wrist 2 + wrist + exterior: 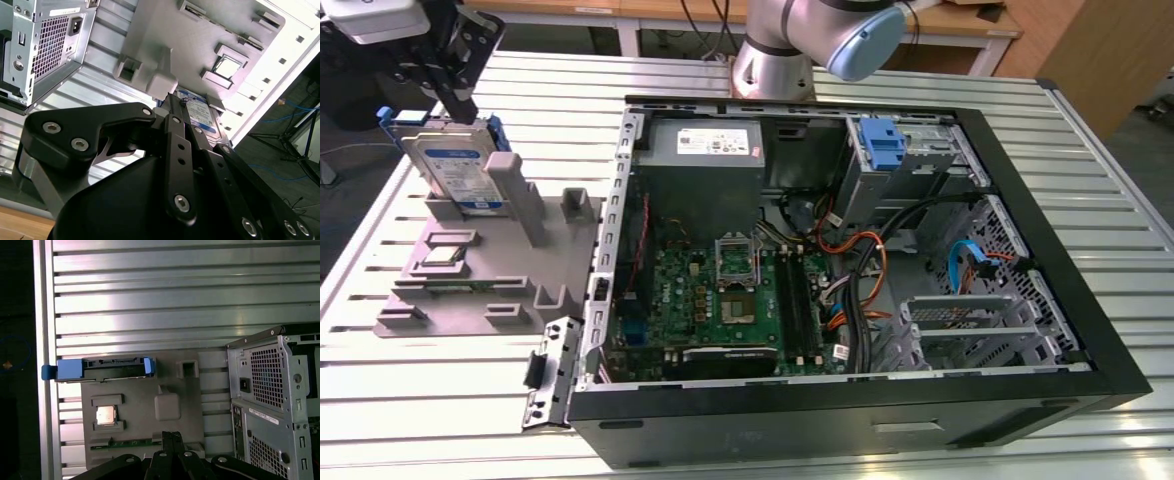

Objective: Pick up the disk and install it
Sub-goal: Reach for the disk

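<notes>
While the disk is not yet lifted, nothing is installed.
It is stood in the grey holder; the claw is held near its top, narrow and empty.

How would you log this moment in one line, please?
step: pick | gripper: near disk top | disk: upright in grey holder, no grasp seen | case: open, beside holder

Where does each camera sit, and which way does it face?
Exterior view: off the arm, looking down on it, the table, computer case, pincer.
First wrist view: on the arm, facing down past the pincer.
Second wrist view: on the arm, along the pincer.
Shared: all show the disk in its grey holder.
</notes>
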Robot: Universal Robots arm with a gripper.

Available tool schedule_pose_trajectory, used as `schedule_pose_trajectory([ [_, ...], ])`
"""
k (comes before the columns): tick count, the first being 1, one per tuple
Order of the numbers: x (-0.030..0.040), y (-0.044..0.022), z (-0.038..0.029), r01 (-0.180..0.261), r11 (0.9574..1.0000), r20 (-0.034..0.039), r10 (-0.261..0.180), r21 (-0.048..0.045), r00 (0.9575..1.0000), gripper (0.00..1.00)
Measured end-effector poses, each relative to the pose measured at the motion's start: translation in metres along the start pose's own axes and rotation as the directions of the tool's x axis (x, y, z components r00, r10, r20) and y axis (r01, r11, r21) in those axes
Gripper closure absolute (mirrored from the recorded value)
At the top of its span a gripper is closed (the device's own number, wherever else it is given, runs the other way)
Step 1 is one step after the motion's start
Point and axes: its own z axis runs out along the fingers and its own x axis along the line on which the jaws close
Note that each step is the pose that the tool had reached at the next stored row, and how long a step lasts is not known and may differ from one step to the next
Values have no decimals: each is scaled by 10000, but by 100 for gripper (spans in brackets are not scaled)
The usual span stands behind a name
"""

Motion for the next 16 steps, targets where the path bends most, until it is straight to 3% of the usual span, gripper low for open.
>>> schedule_pose_trajectory([
  [7,65,-6,27,-1,10000,0,1,0,10000,90],
  [16,257,-20,55,-1,10000,0,1,1,10000,90],
])
